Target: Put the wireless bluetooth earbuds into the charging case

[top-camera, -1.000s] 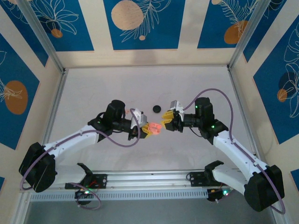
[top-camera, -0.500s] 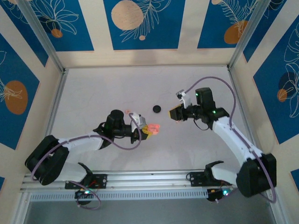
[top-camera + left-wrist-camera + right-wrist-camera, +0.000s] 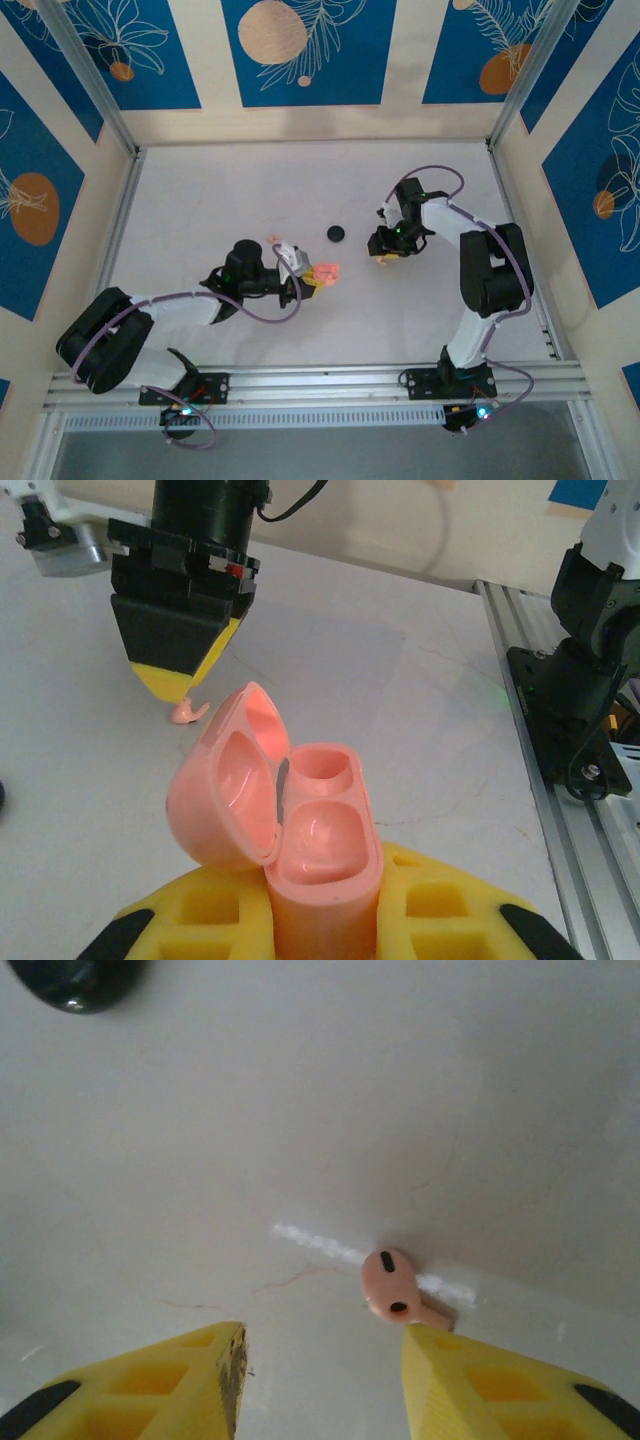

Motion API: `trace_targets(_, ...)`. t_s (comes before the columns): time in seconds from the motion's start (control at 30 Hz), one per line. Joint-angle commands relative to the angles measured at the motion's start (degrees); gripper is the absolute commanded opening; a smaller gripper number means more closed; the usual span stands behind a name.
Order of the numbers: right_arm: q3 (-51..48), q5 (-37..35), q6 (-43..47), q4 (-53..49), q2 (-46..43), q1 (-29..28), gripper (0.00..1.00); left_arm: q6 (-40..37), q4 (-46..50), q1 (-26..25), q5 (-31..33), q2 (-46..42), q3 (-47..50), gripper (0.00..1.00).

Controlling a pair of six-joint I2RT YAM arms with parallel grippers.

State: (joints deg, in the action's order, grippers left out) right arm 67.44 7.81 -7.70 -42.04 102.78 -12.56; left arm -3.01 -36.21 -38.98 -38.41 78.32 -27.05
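Observation:
The pink charging case (image 3: 318,830) stands upright with its lid swung open to the left, and both wells are empty. My left gripper (image 3: 325,915) is shut on its lower body; from above it (image 3: 311,276) holds the case (image 3: 327,271) just over the table's middle. A pale pink earbud (image 3: 390,1285) lies on the table, its stem touching the right fingertip of my right gripper (image 3: 322,1335). That gripper is open and points down at the table (image 3: 384,254). The left wrist view has the earbud (image 3: 187,713) just under the right gripper's yellow tip (image 3: 178,685).
A black round disc (image 3: 336,233) lies on the table between the two grippers, a little farther back, and sits at the top left of the right wrist view (image 3: 75,980). An aluminium rail (image 3: 560,810) runs along the near edge. Patterned walls enclose the table.
My right arm has drawn away from the case, swung back and right, and come down over the earbud with its jaws wider apart. The left arm drew back slightly, still holding the case.

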Motion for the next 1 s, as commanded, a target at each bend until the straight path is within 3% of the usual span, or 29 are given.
trace_targets(0.0, 1.9, -0.6, -1.5, -2.2, 1.4, 0.4, 0.47, 0.3, -2.0, 1.0, 0.0, -0.8, 0.4, 0.13)
trace_targets(0.97, 1.2, 0.1, -1.4, -4.4, 5.0, -1.3, 0.49, 1.0, -2.0, 2.2, -1.5, -0.2, 0.5, 0.13)
